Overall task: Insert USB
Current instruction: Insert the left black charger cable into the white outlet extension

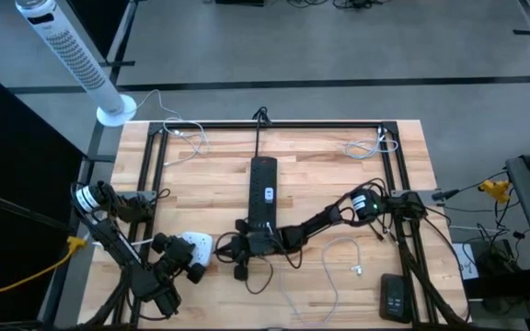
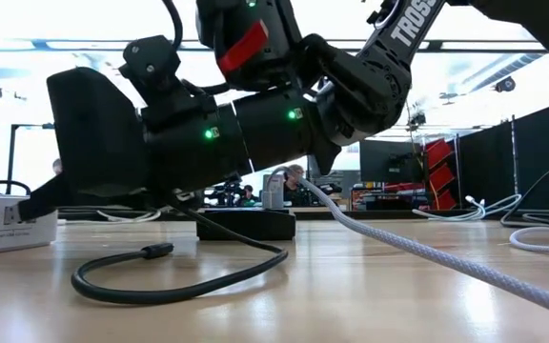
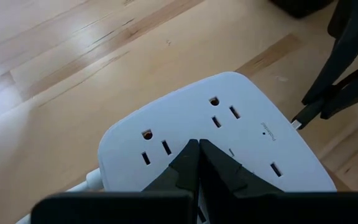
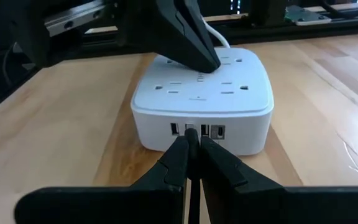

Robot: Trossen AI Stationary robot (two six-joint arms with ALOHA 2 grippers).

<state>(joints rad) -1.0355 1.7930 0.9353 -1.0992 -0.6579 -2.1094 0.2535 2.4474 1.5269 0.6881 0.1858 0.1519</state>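
A white power hub (image 1: 200,245) lies flat on the wooden table, with wall sockets on top (image 3: 229,109) and a row of USB ports (image 4: 194,131) in its side face. My left gripper (image 3: 197,148) is shut and rests on the hub's top. My right gripper (image 4: 191,142) comes level from the table's right and is shut on a USB plug. The plug's tip (image 3: 296,123) stands just in front of the ports. Its black cable (image 2: 160,276) trails in a loop on the table. My left gripper presses its shut fingertips (image 4: 199,59) down on the hub's top face between the sockets, coming from above at a slant. The hub lies flat on the table. My right gripper pinches the USB plug (image 4: 190,132) between its two fingers, level and lined up with the port row. The fingers hide most of the plug, whose metal tip pokes out ahead of them. I cannot tell whether the tip touches the hub.
A black power strip (image 1: 263,188) lies along the table's middle, just beyond the right gripper. A white braided cable (image 1: 339,257) snakes across the near right. A black remote (image 1: 395,296) sits at the near right corner. A black frame (image 1: 274,124) borders the table.
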